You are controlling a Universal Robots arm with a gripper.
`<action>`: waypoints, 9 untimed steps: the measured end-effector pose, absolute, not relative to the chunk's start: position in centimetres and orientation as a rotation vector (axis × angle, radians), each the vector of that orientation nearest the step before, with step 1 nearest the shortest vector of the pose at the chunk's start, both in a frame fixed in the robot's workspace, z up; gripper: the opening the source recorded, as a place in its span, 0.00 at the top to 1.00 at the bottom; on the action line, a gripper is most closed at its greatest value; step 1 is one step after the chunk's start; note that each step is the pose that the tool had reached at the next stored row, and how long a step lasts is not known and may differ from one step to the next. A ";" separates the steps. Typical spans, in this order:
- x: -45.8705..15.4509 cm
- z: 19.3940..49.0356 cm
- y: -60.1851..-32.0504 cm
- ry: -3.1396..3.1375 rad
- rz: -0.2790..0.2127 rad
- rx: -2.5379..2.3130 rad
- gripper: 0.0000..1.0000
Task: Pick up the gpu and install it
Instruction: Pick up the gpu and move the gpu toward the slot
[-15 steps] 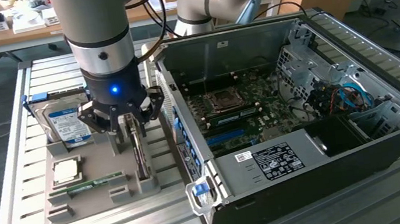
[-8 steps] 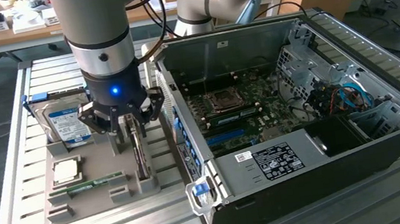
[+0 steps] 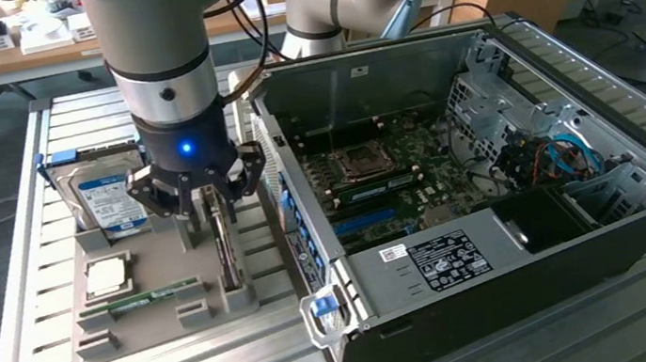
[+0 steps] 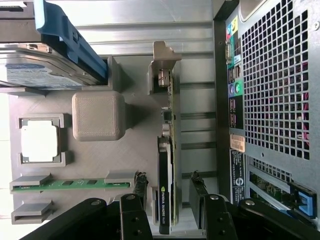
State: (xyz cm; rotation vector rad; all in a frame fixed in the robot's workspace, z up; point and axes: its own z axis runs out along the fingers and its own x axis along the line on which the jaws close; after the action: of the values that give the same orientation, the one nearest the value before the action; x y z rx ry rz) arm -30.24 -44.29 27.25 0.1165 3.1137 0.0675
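Note:
The gpu [image 4: 166, 160] stands on edge in a slot of the grey parts holder [image 4: 100, 150]. Its black cooler faces one side, the green board edge the other, and the silver bracket [image 4: 162, 65] is at the far end. My gripper [image 4: 169, 182] is open and straddles the card's near end, one finger on each side. A small gap shows between each finger and the card. In the exterior view the gripper [image 3: 210, 211] hangs straight down over the gpu [image 3: 227, 256], to the left of the open computer case [image 3: 629, 195].
The holder [image 3: 147, 324] also carries a hard drive with a blue label [image 3: 104, 200], a CPU [image 3: 106, 276] and a RAM stick [image 3: 138, 303]. The case lies open with its motherboard [image 3: 393, 176] exposed. Its perforated rear panel [image 4: 272, 85] stands close beside the gpu.

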 end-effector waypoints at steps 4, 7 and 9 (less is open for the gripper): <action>-30.2 27.0 -44.3 3.114 0.067 0.117 0.53; -30.2 26.8 -44.3 3.114 0.067 0.117 0.53; -30.2 26.7 -44.3 3.114 0.068 0.117 0.53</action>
State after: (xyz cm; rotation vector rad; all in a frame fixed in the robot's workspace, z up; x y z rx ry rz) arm -30.23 -44.29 26.71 0.1165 3.1136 0.0675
